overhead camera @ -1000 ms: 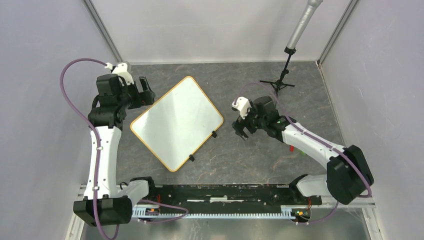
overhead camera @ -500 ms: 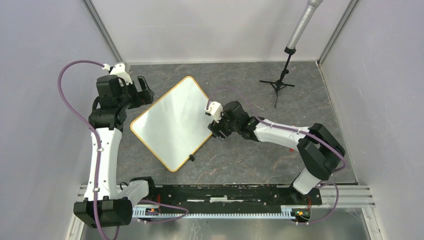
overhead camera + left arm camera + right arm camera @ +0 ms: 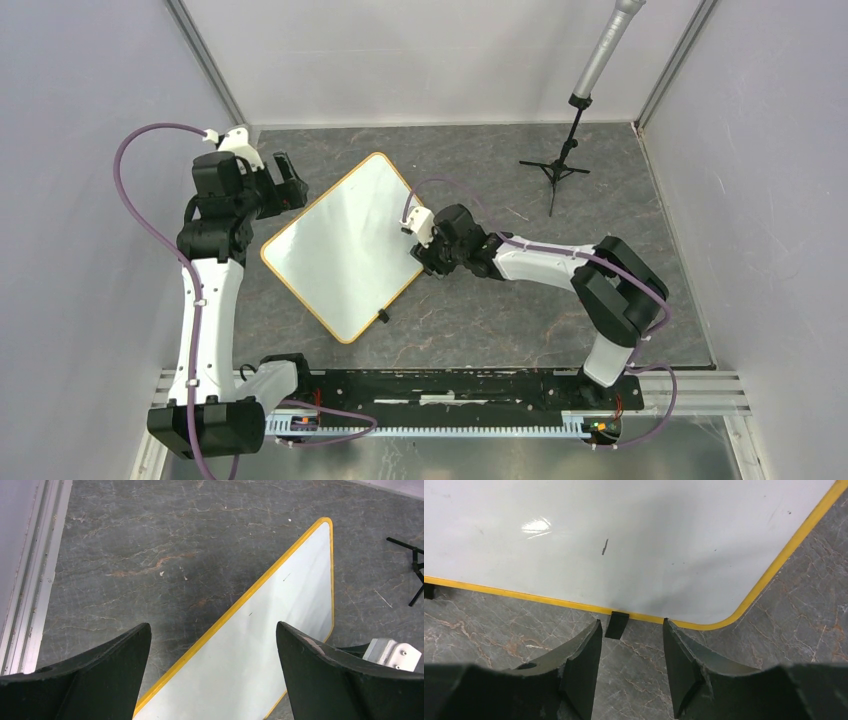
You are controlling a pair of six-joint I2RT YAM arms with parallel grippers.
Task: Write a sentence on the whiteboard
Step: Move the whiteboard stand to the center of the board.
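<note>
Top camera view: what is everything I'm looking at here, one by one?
whiteboard: one, white with orange-yellow rim, flat mid-table, no writing visible
clips: two, black, on one whiteboard edge
tripod stand: one, black with grey pole, far right
table: one, grey marbled
left arm, right arm: white with black joints, near edge
left gripper: black, open, above whiteboard's far-left edge
right gripper: black, open, astride one clip

Whiteboard [image 3: 345,245] flat on grey tabletop [image 3: 480,320], turned cornerwise, orange-yellow rim. One black clip [image 3: 383,317] shows on lower right edge. Right arm reaches leftward across tabletop; right claw [image 3: 430,266] at board's right edge, near right corner, jaw gap unclear from above. Left claw [image 3: 296,188] near board's upper left edge. Tripod [image 3: 556,168] with grey pole far right, well apart from board.
</note>
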